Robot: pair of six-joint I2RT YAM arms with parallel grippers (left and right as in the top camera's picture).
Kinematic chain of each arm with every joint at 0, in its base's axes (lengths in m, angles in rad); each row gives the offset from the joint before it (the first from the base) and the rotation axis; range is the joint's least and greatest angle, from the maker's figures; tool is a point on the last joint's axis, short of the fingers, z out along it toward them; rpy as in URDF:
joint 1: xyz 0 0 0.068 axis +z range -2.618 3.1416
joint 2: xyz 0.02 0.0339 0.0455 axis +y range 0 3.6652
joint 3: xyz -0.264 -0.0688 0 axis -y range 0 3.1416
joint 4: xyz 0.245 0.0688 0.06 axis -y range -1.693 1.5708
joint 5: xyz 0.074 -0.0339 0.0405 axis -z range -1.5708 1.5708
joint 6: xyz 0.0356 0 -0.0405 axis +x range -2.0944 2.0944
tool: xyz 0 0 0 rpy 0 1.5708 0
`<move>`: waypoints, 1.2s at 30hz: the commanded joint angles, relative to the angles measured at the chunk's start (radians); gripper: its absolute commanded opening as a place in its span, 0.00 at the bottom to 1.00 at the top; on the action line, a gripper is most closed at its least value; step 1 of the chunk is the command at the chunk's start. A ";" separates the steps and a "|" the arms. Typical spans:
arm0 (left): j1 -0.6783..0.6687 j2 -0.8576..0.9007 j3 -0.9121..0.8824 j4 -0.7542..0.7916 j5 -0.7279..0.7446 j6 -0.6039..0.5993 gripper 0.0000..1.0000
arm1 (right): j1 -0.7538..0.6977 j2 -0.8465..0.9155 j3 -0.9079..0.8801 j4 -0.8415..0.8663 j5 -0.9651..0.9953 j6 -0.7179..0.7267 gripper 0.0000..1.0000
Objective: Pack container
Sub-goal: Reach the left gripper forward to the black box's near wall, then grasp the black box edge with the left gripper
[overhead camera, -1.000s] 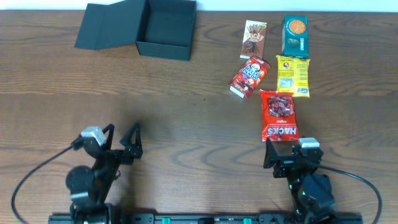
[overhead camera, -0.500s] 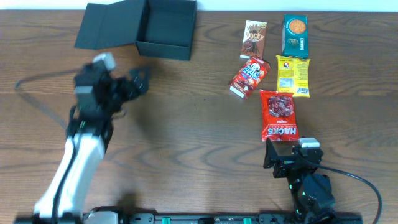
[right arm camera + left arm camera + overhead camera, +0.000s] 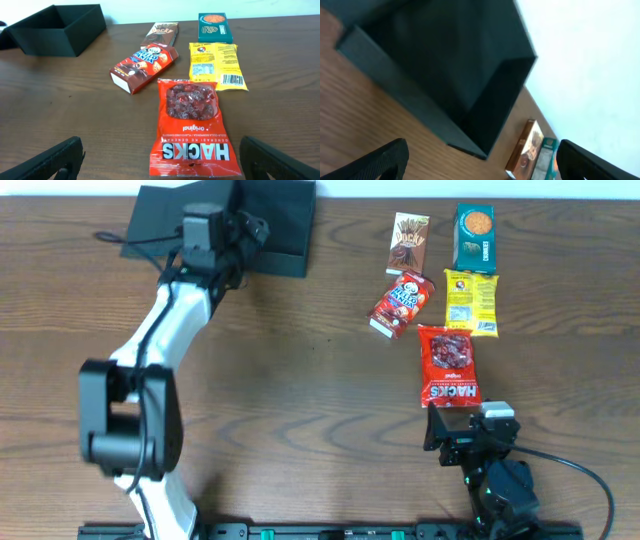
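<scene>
The left arm (image 3: 165, 320) has left its folded rest at the table's (image 3: 320, 380) 7 o'clock edge. Half a second back it was midway up the 9 o'clock side, and now it stretches out to 11 o'clock. The left gripper (image 3: 248, 228), earlier above bare wood, now hangs over the box's (image 3: 285, 225) 9 o'clock side, where the lid (image 3: 150, 230) hinges.

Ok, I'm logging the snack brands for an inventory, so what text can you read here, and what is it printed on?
"HACKS" and "original": on the red bag, upside down to the right wrist camera.
"Pocky": on the brown box, only partly legible.
"Hello Panda": on the red carton.
Print on the yellow packet and the teal box: too small to read.
No text on the container.
</scene>
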 commanded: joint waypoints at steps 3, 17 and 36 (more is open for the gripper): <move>-0.015 0.146 0.206 -0.154 -0.040 -0.099 0.96 | -0.008 -0.006 -0.009 -0.004 0.004 -0.017 0.99; 0.000 0.240 0.268 -0.253 -0.109 -0.257 0.96 | -0.008 -0.006 -0.009 -0.004 0.004 -0.017 0.99; 0.006 0.285 0.268 -0.058 -0.131 -0.117 0.96 | -0.008 -0.006 -0.009 -0.004 0.004 -0.017 0.99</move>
